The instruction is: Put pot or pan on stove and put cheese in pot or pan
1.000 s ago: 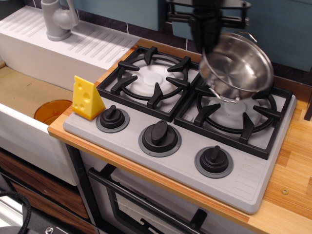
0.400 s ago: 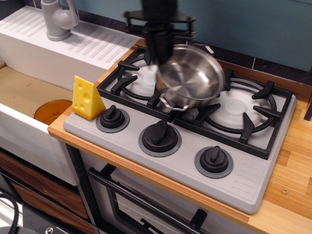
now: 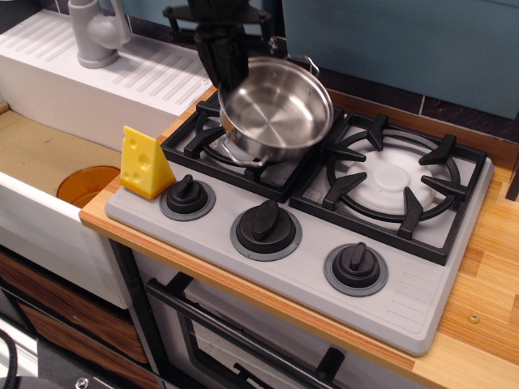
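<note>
My gripper (image 3: 225, 58) is shut on the far left rim of the shiny steel pot (image 3: 276, 109) and holds it tilted above the left burner (image 3: 212, 138) of the grey stove (image 3: 324, 267). The pot is empty. The yellow cheese wedge (image 3: 144, 163) with holes stands upright on the stove's front left corner, next to the left knob (image 3: 186, 197). The right burner (image 3: 397, 182) is uncovered.
An orange cup (image 3: 85, 185) lies in the sink basin at left. A grey faucet (image 3: 97, 31) stands on the white drainboard (image 3: 122, 73) at back left. Wooden counter (image 3: 486, 267) runs along the stove's right side. An oven door handle (image 3: 243, 340) is below.
My gripper has carried the pot leftward, from over the right burner to over the left burner. The cheese has not moved.
</note>
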`<action>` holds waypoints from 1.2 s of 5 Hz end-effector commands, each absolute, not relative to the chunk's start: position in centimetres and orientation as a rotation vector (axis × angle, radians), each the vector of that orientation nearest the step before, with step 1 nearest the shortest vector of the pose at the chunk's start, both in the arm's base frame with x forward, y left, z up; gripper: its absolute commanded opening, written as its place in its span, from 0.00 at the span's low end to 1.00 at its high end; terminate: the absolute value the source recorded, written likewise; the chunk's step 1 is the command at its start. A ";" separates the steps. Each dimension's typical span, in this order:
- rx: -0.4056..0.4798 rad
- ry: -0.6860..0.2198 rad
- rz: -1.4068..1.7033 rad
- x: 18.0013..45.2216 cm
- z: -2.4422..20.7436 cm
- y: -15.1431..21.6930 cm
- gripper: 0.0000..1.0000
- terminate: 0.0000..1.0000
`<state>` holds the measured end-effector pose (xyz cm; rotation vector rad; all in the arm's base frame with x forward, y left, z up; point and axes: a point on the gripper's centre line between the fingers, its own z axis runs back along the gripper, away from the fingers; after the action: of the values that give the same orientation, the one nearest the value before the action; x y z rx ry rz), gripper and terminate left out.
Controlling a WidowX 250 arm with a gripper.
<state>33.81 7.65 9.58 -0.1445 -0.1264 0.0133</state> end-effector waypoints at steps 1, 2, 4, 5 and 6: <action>-0.143 -0.187 -0.059 38.5 10.6 10.4 0.00 0.00; -0.138 -0.191 -0.069 40.0 9.4 11.0 0.00 0.00; -0.092 -0.159 -0.033 39.0 10.6 9.6 1.00 0.00; -0.091 -0.141 -0.010 38.4 11.8 8.6 1.00 0.00; -0.084 -0.128 0.002 37.8 13.3 7.9 1.00 0.00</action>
<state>37.10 7.61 9.77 -0.1132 -0.0325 0.0053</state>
